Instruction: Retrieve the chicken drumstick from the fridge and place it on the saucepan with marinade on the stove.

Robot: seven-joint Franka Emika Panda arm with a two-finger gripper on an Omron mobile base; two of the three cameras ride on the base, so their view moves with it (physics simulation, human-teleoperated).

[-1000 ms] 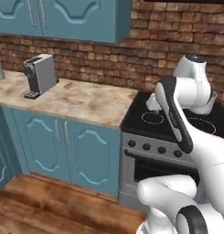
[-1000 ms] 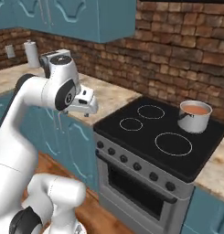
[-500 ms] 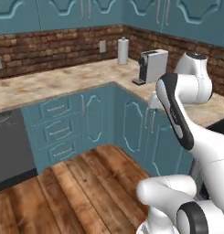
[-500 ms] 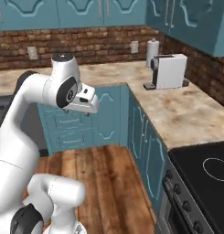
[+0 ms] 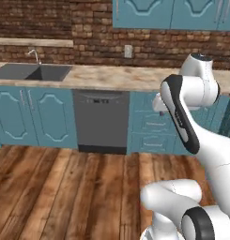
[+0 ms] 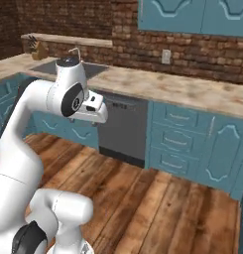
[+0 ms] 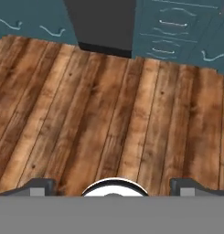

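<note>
The chicken drumstick, the fridge, the saucepan and the stove are all out of view. My gripper hangs open over bare wooden floor, with nothing between its two dark fingertips. In the right base view the hand is tucked close to the folded white arm, level with the cabinet fronts. It is well short of the counter.
A beige counter runs along the brick wall, with a sink and tap at the left. Below it sit a dark dishwasher, teal cabinet doors and teal drawers. Open wooden floor lies in front.
The base has turned, so the whole scene has swung. The stove and then the coffee machine corner have left the views, and the sink and dishwasher now face me. The gripper stays open.
</note>
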